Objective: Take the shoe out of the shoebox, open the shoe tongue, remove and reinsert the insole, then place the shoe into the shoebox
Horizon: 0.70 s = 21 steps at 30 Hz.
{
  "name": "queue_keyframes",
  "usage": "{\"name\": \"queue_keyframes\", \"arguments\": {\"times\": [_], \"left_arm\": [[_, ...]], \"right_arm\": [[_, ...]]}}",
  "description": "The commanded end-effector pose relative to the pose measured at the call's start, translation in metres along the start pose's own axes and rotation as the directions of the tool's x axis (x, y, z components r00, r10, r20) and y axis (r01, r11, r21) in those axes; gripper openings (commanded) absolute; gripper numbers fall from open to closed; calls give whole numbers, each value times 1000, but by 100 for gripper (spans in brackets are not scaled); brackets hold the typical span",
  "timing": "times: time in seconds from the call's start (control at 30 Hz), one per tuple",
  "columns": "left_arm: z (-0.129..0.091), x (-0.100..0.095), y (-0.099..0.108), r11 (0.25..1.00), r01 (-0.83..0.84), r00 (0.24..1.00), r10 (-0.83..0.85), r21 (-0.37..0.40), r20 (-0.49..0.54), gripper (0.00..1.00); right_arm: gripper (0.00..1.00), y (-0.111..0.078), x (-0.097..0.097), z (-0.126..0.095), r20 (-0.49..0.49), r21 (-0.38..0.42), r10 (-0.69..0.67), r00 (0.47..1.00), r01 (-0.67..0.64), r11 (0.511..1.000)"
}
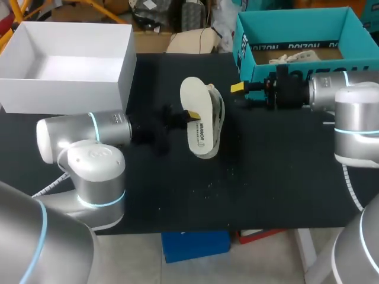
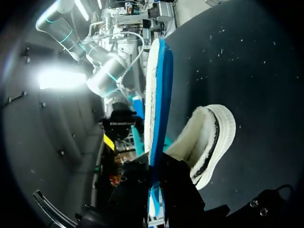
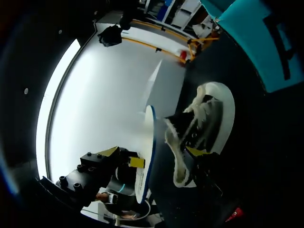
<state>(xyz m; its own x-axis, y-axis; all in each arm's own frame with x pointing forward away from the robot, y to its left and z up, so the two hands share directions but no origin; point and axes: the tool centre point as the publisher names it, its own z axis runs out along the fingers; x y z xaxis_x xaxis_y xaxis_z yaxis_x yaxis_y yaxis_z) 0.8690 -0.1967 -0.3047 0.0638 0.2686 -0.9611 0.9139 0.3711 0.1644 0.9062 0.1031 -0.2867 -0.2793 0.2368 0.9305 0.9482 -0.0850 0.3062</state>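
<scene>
Shoe (image 1: 218,121) stands on its sole mid-table (image 1: 278,177), out of the shoebox (image 1: 246,56). Left gripper (image 1: 190,115) pinches the insole (image 1: 194,92), which looks pulled free beside the shoe. Right gripper (image 1: 241,94) hangs spread and empty near the shoebox. Reinserting the insole and boxing the shoe seem left to do.

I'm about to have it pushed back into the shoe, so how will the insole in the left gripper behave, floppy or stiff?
Probably fairly stiff: the insole stands out straight from the left gripper, gripped at one spot only, with no visible droop. Likely light, since it looks thin edge-on. It could flex when pressed against the shoe and its fleecy lining.
</scene>
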Motion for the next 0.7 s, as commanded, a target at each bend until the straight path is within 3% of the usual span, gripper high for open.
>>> {"name": "queue_keyframes", "arguments": {"times": [0.03, 0.2, 0.7], "left_arm": [[-20, -5, -14, 1000, 18, 992, -19, -5, -127, 0], [-36, -1, -26, 1000, -10, 979, 10, 2, -206, 0], [-36, -1, -26, 1000, -10, 979, 10, 2, -206, 0]], "right_arm": [[100, -17, 20, -34, 153, -37, -38, 987, 44, 998], [100, -23, 23, -44, 220, -14, -74, 973, 79, 997], [100, -23, 23, -44, 220, -14, -74, 973, 79, 997]]}}
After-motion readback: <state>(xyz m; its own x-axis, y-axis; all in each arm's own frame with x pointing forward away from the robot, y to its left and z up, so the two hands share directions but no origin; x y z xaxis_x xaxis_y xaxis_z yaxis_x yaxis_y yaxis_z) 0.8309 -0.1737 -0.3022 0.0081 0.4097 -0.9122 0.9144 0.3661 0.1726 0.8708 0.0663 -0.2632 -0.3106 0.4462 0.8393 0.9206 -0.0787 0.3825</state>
